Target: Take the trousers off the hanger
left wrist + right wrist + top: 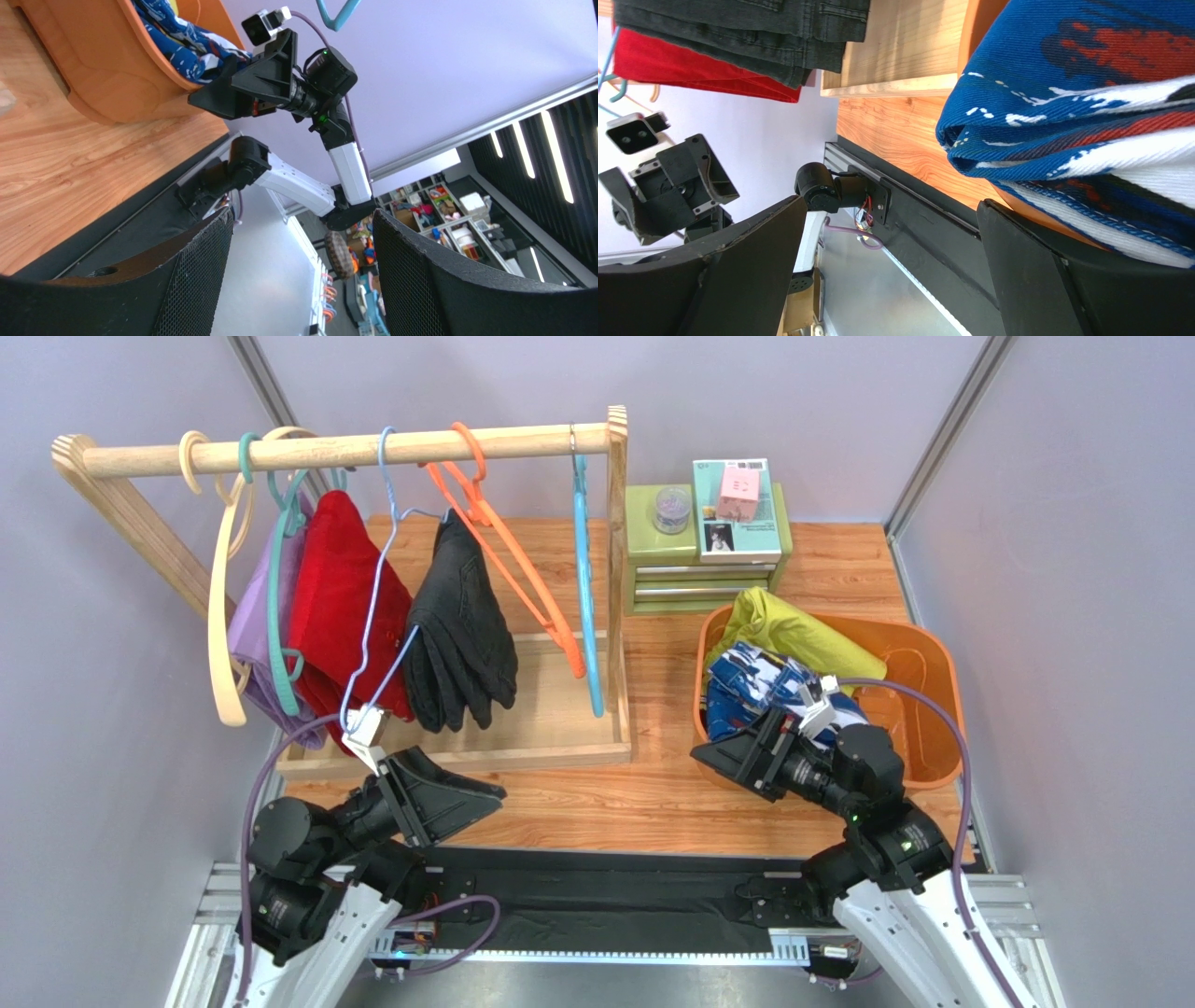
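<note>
Trousers of both kinds lay heaped in the orange basket at the right of the wooden table: the yellow-green trousers toward the far side, the navy blue trousers bunched at the near-left corner, by the rim. The right gripper hung low just outside that corner, its jaws held apart around open air. Its wrist camera showed the printed navy cloth folded close beyond one finger, though whether the two touched could not be told. The left gripper hovered over the table near the front of the clothes rack, its jaws likewise spread wide and gripping nothing. On the rack's rail a red garment, a black garment and a purple garment hung on hangers, with an orange hanger and a blue hanger beside them. A green drawer box stood on the table behind the basket
</note>
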Robot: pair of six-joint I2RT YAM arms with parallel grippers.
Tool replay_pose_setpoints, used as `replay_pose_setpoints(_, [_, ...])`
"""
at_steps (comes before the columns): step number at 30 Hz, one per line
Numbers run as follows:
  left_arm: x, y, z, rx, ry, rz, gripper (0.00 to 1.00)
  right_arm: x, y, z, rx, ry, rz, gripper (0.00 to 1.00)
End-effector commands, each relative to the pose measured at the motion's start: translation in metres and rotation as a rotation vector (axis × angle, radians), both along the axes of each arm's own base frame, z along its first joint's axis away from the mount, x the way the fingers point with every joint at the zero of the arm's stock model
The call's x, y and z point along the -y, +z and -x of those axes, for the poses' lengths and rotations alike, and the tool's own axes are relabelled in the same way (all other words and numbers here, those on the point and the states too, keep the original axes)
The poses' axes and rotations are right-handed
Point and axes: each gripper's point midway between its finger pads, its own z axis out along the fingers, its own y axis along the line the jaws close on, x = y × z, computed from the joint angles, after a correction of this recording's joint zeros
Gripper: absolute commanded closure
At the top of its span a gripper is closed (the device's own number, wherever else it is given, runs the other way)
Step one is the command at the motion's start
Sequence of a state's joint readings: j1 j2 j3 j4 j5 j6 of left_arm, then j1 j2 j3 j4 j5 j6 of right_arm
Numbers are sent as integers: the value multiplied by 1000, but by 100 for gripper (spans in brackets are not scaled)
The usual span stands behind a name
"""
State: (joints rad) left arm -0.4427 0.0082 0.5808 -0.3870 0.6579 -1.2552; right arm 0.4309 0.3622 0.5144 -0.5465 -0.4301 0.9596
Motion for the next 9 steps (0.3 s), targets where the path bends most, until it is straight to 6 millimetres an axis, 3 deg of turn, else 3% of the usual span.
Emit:
replay_pose_setpoints(1, [-10,16,39,173,-69,67,21,-3,5,4,63,22,-58,0])
replay_pose_setpoints(4, [-6,6,38,156,-97,44,21,0,-1,10,68,18,-70,0])
replay_pose_setpoints(9, [-5,5,37,150,-105,52,21,9,-4,10,80,-36,-61,0])
